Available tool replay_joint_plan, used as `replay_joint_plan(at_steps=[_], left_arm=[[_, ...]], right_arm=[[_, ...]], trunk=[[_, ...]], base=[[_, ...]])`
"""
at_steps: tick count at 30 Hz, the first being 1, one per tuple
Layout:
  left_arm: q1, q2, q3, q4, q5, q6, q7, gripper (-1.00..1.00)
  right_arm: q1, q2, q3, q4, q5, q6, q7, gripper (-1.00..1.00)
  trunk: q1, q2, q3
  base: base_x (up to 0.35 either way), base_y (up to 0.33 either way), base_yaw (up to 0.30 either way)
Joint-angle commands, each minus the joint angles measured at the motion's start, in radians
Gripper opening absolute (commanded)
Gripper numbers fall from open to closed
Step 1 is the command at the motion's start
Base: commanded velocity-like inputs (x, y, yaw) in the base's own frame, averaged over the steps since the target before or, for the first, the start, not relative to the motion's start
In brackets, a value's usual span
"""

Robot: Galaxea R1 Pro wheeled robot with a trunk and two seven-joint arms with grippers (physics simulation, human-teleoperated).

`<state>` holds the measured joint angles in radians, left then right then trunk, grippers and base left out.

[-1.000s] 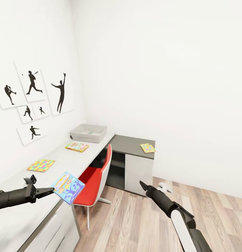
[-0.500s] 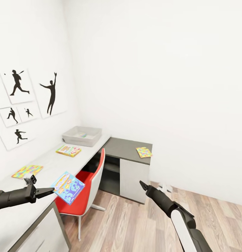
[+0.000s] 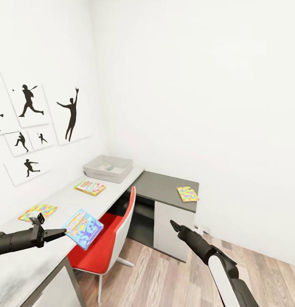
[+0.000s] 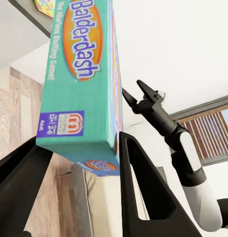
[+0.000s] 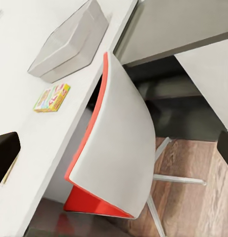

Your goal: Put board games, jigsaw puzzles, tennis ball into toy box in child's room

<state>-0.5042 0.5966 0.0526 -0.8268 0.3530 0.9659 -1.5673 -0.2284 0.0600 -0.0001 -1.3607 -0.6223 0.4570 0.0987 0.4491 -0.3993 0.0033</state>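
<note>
Clearly "Balderdash" board game (image 4: 79,74) (pincer-held)

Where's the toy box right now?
In the head view the grey toy box sits at the far end of the white table, against the left wall below the silhouette pictures, just beyond a board game lying flat.

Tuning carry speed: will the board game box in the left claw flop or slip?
The board game box looks like a stiff, flat carton, so flopping seems unlikely. The left claw pinches it at one edge, leaving most of it overhanging, so it may pivot. Its printed faces look glossy, so possibly slippery.
</note>
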Motion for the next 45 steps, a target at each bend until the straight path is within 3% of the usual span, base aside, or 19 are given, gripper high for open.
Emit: replay_joint_plan(at_steps=[1,4,8,11,13,15,18,21,25,29,45], left_arm=[[0.0,0.0,0.0,0.0,0.003,0.01,-0.004,-1.0],[0.0,0.0,0.0,0.0,0.002,0.01,-0.004,-1.0],[0.0,0.0,0.0,-0.001,0.003,0.01,-0.004,-1.0],[0.0,0.0,0.0,-0.002,0.003,0.01,-0.004,-1.0],[0.0,0.001,0.001,-0.003,0.003,0.01,-0.004,-1.0],[0.0,0.001,0.002,-0.003,0.003,0.011,-0.004,-1.0],[0.0,0.002,0.004,-0.003,0.003,0.011,-0.004,-1.0],[0.0,0.002,0.003,-0.003,0.003,0.011,-0.004,-1.0],[0.0,0.003,0.004,-0.003,0.003,0.011,-0.004,-1.0],[0.0,0.009,0.004,-0.003,0.004,0.01,-0.004,-1.0],[-0.003,0.016,0.024,-0.002,0.016,0.026,-0.004,-1.0]], right_arm=[[0.0,0.0,-0.001,-0.001,-0.003,0.005,0.001,1.0],[0.003,0.0,0.004,-0.026,-0.002,0.006,-0.001,1.0],[0.009,-0.012,0.082,-0.156,-0.001,0.015,-0.009,1.0],[0.008,-0.011,0.122,-0.207,0.0,0.08,-0.02,1.0],[0.0,-0.002,0.131,-0.222,0.0,0.202,-0.079,1.0],[-0.027,0.004,0.135,-0.228,-0.001,0.286,-0.18,1.0],[-0.074,0.015,0.145,-0.231,-0.006,0.351,-0.288,1.0],[-0.089,0.011,0.14,-0.231,-0.013,0.394,-0.317,1.0],[-0.095,0.002,0.112,-0.232,-0.029,0.417,-0.312,1.0],[-0.094,0.0,0.086,-0.232,-0.047,0.422,-0.264,1.0],[-0.094,0.009,0.092,-0.232,-0.051,0.42,-0.243,1.0]], trunk=[[0.001,-0.001,0.0],[0.001,-0.001,0.0],[0.001,-0.001,0.0],[0.001,-0.001,0.0],[0.001,-0.001,0.0],[0.001,-0.001,0.0],[0.001,-0.001,0.0],[0.001,-0.001,0.0],[0.001,-0.001,0.0],[0.001,-0.001,0.0],[0.001,-0.001,0.0]], base=[[0.3,-0.061,0.079],[0.301,-0.069,0.011],[0.301,-0.07,0.003],[0.296,-0.07,0.001],[0.276,-0.068,0.0],[0.252,-0.038,0.0],[0.218,-0.013,0.0],[0.172,-0.004,0.0],[0.058,-0.001,0.0],[0.012,0.0,0.003],[0.001,-0.024,0.252]])
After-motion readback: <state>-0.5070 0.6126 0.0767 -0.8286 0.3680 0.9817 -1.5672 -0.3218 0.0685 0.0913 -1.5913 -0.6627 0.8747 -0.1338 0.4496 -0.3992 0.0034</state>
